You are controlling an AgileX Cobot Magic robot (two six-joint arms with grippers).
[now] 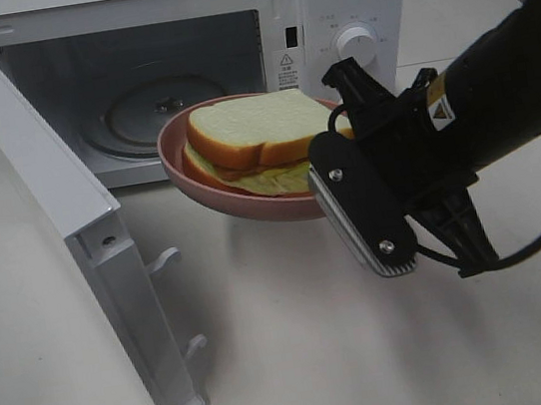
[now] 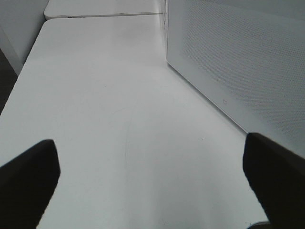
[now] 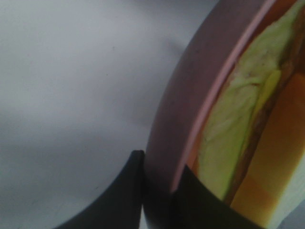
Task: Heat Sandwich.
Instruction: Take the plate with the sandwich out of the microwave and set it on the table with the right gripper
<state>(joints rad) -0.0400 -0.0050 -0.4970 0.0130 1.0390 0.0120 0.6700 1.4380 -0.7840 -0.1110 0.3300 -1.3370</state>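
The sandwich [image 1: 255,129], two white bread slices with tan crust and pale yellow-green filling, lies on a round pink plate [image 1: 195,170]. My right gripper [image 1: 324,177] is shut on the plate's near right rim and holds it in the air, just in front of the open microwave [image 1: 349,5]. The right wrist view shows the two dark fingers clamping the pink rim [image 3: 190,95], with the sandwich [image 3: 238,129] inside it. My left gripper [image 2: 152,191] is open and empty, low over the white table beside the microwave's open door. It does not show in the high view.
The microwave door [image 1: 48,193] swings out wide to the left, its edge reaching toward the table's front. The glass turntable [image 1: 161,102] lies in the cavity behind the plate. The control knob [image 1: 357,44] is on the right panel. The white table [image 1: 300,339] lies in front.
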